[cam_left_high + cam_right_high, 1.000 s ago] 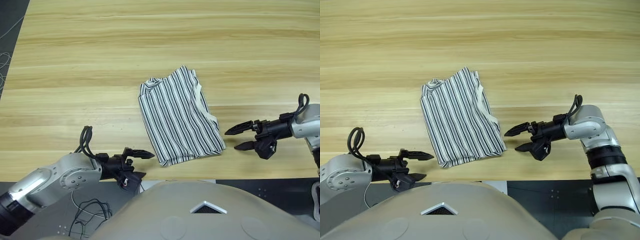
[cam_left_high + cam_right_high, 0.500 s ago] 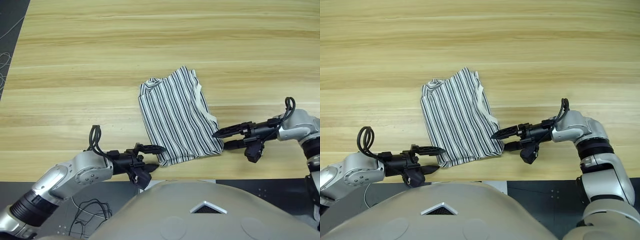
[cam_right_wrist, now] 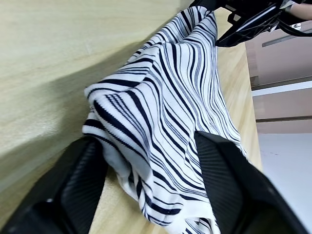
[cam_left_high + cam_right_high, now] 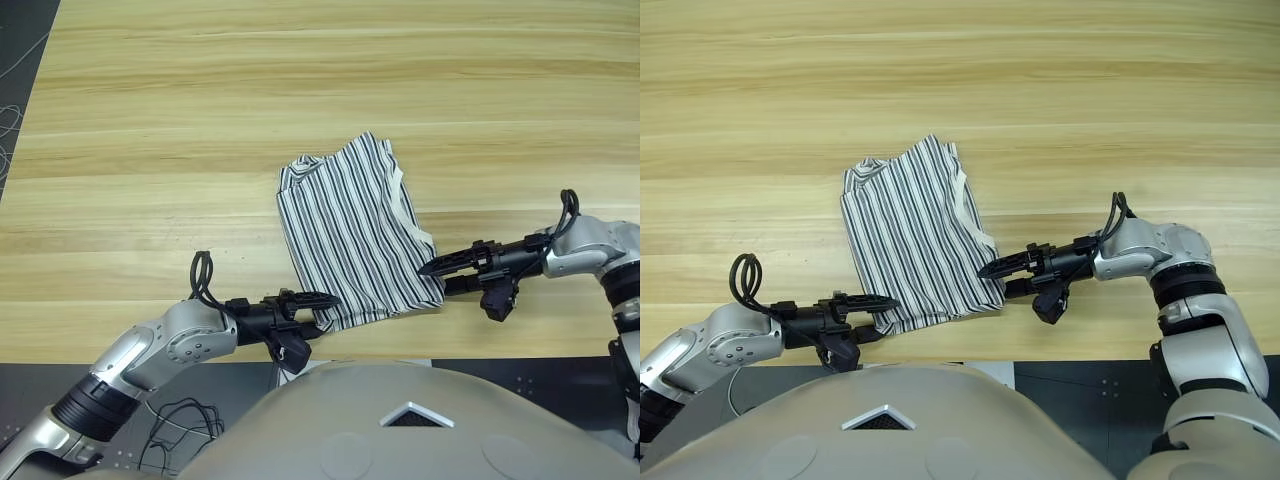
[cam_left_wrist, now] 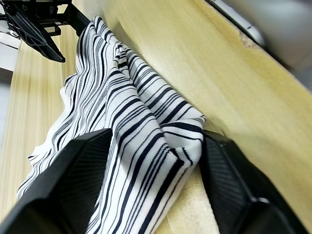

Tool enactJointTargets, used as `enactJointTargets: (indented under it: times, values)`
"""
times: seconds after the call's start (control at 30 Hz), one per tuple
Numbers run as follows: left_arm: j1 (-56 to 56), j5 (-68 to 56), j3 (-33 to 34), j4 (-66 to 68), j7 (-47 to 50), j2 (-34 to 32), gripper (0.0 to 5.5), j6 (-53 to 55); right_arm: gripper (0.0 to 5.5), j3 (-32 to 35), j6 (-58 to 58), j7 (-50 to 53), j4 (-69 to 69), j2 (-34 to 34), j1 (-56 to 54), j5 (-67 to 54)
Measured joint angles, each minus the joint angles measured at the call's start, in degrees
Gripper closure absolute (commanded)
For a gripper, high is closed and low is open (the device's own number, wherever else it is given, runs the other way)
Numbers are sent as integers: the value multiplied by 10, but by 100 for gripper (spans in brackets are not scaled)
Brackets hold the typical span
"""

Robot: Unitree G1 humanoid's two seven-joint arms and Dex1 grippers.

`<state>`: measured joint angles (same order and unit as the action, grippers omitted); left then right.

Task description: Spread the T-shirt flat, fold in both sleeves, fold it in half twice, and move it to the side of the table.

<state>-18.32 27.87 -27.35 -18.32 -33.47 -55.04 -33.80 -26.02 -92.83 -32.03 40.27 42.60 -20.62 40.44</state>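
Striped T-shirt (image 4: 355,240), folded, lies near the bench (image 4: 300,80) front edge. Left claw (image 4: 325,312) and right claw (image 4: 432,281) are wide, straddling its near corners — nothing pinched yet. Next, probably: close both, then fold or shift aside.

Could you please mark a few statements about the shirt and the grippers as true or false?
1. The T-shirt lies spread out with both sleeves open. False: it is folded into a compact rectangle.
2. The left gripper and right gripper sit at the T-shirt's two near corners. True.
3. The left gripper is open, with a corner of the fabric between its fingers. True.
4. The right gripper holds the T-shirt lifted off the table. False: the T-shirt lies on the table, and the right gripper is open around its corner.
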Motion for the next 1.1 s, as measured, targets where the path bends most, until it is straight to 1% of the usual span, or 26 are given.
enactJointTargets:
  times: [0.1, 0.2, 0.33, 0.4, 0.47, 0.53, 0.57, 0.63, 0.73, 0.77, 0.8, 0.87, 0.93, 0.97, 1.0, 1.1]
  values:
    - [-1, 0, 0, 2, -10, 0, 367, 1, 396, -18, 2, 13, 9, 3, -1, 5]
    - [-2, 0, 2, -1, -17, 1, 407, 6, 444, -34, 5, 21, 12, 4, -1, 7]
    - [-2, 1, 5, -5, -29, 3, 487, 20, 539, -57, 8, 29, 7, 5, 0, 9]
    - [-1, 1, 6, -6, -37, 5, 519, 23, 540, -78, 17, 29, -2, 7, 3, -7]
    - [0, -12, 11, -13, -58, 5, 519, 38, 540, -132, 49, 19, -30, 19, 16, -79]
    - [2, -66, 25, -35, -94, 1, 519, 81, 540, -196, 131, -36, -96, 52, 27, -200]
    - [3, -112, 34, -52, -118, -3, 519, 120, 540, -222, 192, -78, -147, 71, 33, -282]
    - [6, -198, 54, -87, -163, -18, 519, 190, 540, -249, 307, -156, -241, 100, 41, -417]
    - [21, -350, 97, -133, -236, -56, 519, 279, 540, -258, 494, -270, -363, 138, 46, -600]
    - [28, -381, 107, -141, -251, -66, 519, 292, 540, -255, 532, -293, -384, 145, 46, -635]
    - [39, -441, 130, -150, -282, -80, 519, 316, 540, -245, 615, -338, -424, 156, 46, -705]
    - [60, -509, 165, -160, -318, -96, 519, 341, 540, -216, 720, -391, -470, 176, 47, -782]
    - [68, -546, 189, -164, -341, -107, 519, 356, 540, -185, 788, -425, -498, 187, 56, -813]
    - [68, -547, 192, -163, -349, -107, 519, 357, 540, -176, 806, -432, -504, 188, 61, -817]
    - [67, -553, 199, -160, -363, -108, 519, 361, 540, -153, 847, -444, -517, 188, 70, -834]
    - [66, -570, 215, -153, -385, -109, 519, 366, 540, -109, 897, -460, -536, 185, 88, -848]
